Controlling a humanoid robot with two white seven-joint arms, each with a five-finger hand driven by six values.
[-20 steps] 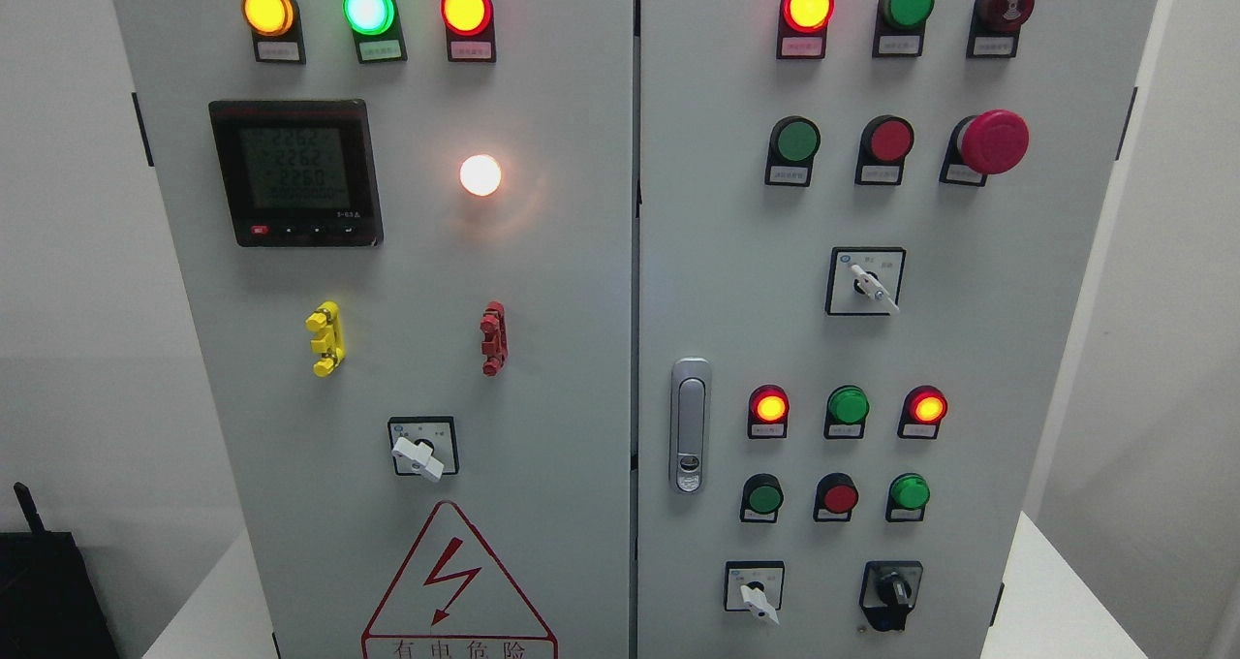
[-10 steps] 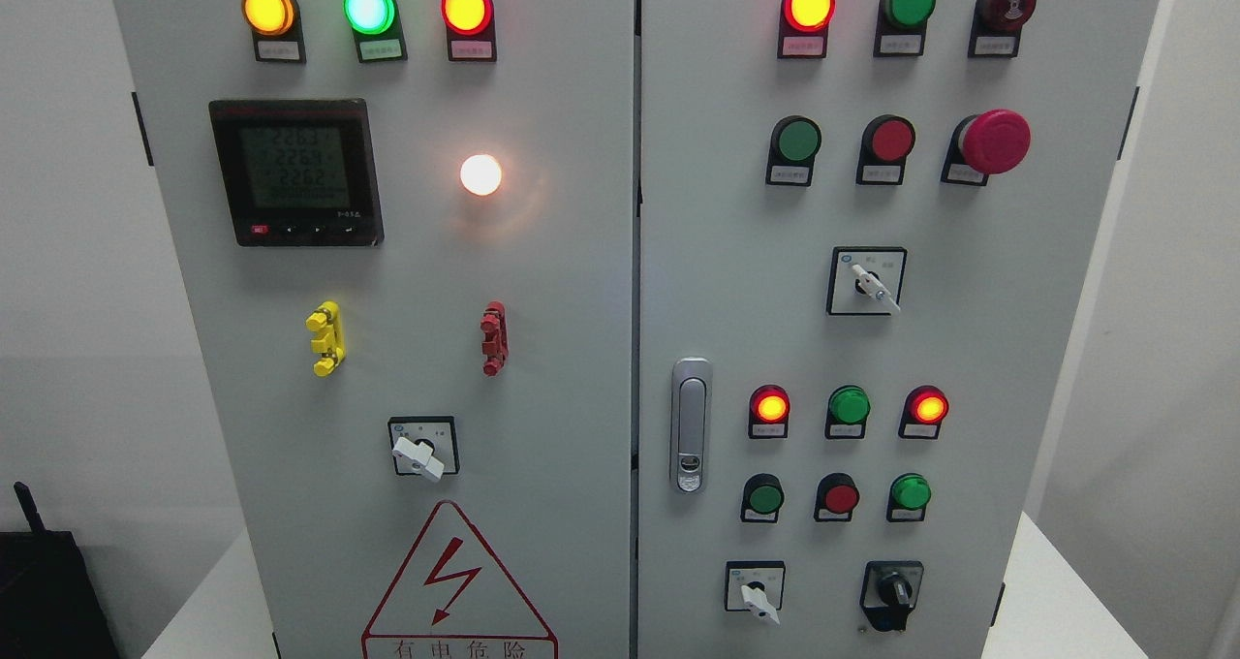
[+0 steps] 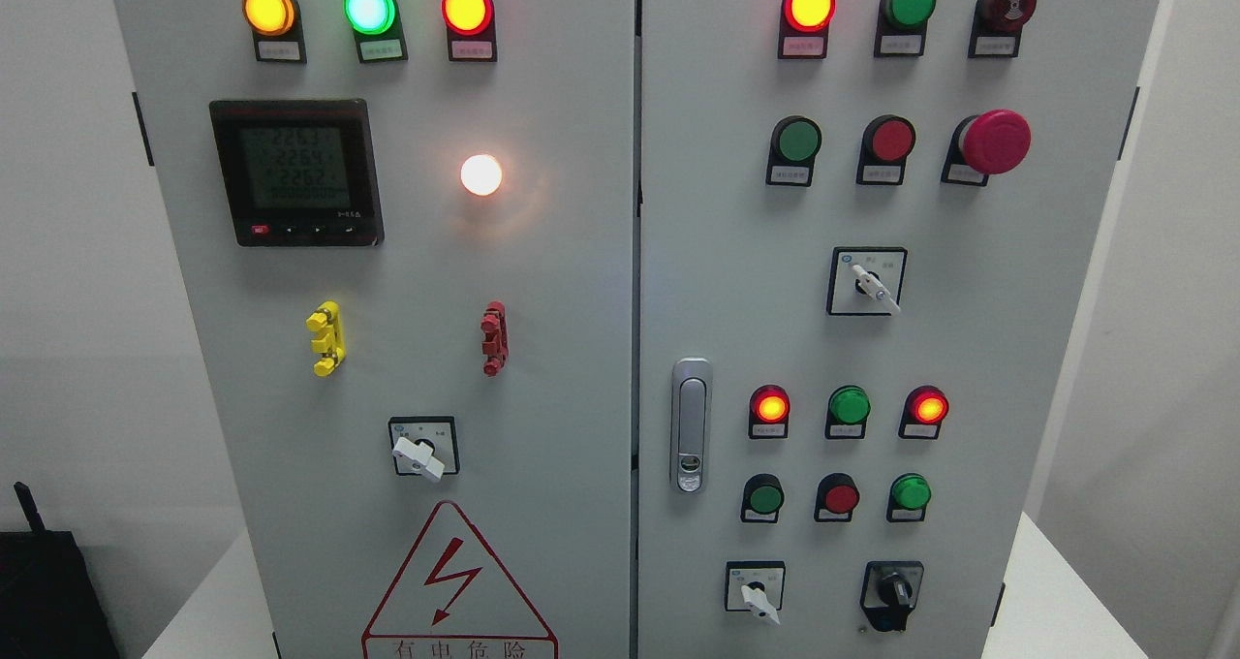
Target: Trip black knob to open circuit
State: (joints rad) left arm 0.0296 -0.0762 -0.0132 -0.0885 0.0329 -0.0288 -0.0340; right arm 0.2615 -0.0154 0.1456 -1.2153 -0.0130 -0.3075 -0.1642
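A tall pale-grey metal control cabinet (image 3: 581, 281) with two doors filled the head view, standing on a white table (image 3: 1051, 591). The task's thing, a small black rotary knob (image 3: 892, 593) on a black mounting, sat at the bottom right of the right door, just right of a white-handled selector switch on a black-framed square plate (image 3: 756, 589); nothing touched it. Above it were two rows of three round lamps, the top row showing a lit red lamp (image 3: 770, 406), an unlit green lamp (image 3: 849, 405) and another lit red one (image 3: 927, 406). A silver oval door latch (image 3: 691, 424) sat near the seam between the doors. Higher on the right door stood a large red mushroom-head emergency button (image 3: 993, 141) and a second white-handled selector (image 3: 869, 282). On the left door a black-framed digital meter with a greenish display (image 3: 295, 172) sat beside a glowing white round lamp (image 3: 480, 174), with a yellow plastic clip (image 3: 325, 338) and a red plastic clip (image 3: 494, 337) below, then a white-handled switch (image 3: 419, 454) above a red triangular lightning warning sign (image 3: 455, 581). Neither robot hand appeared anywhere in the view, so whether their fingers were spread or curled could not be told.
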